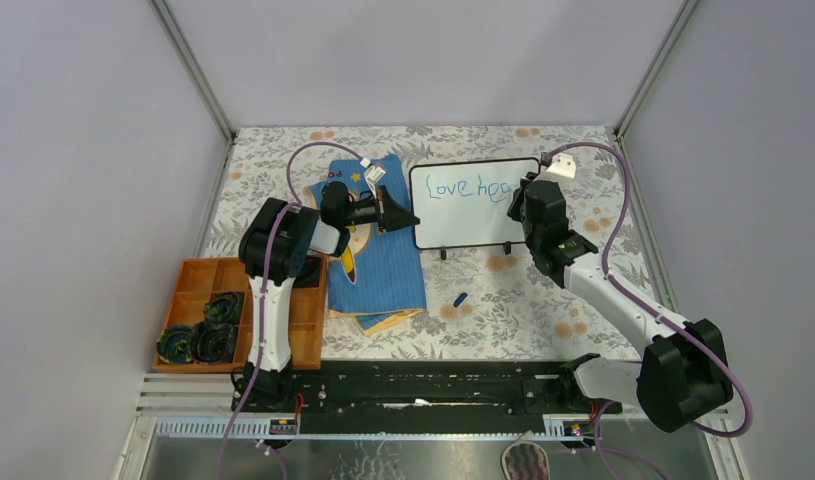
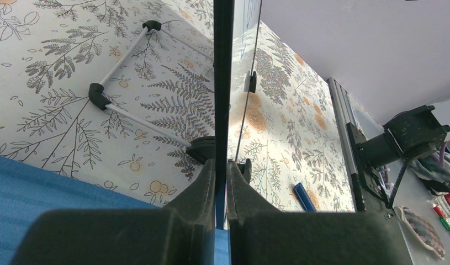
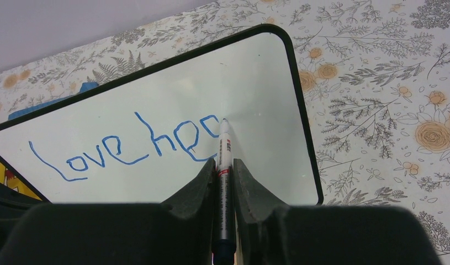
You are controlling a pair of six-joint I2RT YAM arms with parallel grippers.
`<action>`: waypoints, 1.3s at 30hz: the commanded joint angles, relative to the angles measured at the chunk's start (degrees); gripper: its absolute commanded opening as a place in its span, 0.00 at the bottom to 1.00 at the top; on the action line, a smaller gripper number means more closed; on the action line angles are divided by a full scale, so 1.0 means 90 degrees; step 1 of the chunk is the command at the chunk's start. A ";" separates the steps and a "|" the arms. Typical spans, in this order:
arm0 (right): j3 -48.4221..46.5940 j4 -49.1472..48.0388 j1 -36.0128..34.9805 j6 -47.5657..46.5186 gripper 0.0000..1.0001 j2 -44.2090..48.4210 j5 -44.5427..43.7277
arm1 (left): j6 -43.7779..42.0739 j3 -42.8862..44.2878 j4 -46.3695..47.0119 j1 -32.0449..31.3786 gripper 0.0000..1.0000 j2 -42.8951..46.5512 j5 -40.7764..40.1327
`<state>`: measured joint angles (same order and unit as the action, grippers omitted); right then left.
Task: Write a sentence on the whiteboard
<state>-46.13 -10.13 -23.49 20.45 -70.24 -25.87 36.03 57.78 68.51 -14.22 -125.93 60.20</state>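
Observation:
The whiteboard [image 1: 465, 226] stands tilted on its little feet at the back of the table. Blue marker writing, the sentence [image 1: 469, 188], reads "Love hea" on one line. My left gripper [image 1: 410, 218] is shut on the board's left edge. The left wrist view shows the black frame [image 2: 223, 66] edge-on between my left gripper [image 2: 221, 168] jaws. My right gripper [image 1: 520, 206] is at the board's right side, shut on a marker [image 3: 224, 182]. In the right wrist view the marker's tip touches the whiteboard [image 3: 255, 83] at the last letter of the sentence [image 3: 123, 146], held by my right gripper [image 3: 225, 165].
A blue cartoon-print cloth [image 1: 383, 265] lies left of the board, under my left arm. An orange compartment tray [image 1: 198, 285] with dark items sits at the near left. A blue marker cap [image 1: 460, 299] lies on the floral tablecloth in front of the board. Grey walls enclose the table.

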 commanded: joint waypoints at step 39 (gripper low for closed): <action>0.0030 -0.0011 0.0051 0.0086 0.00 0.0005 -0.0022 | -0.0404 -0.0199 -0.0612 -0.0032 0.00 -0.0028 -0.0127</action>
<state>-46.54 -10.96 -23.46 20.49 -70.94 -25.85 35.33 57.58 67.61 -14.33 -125.43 59.99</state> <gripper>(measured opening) 0.192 0.115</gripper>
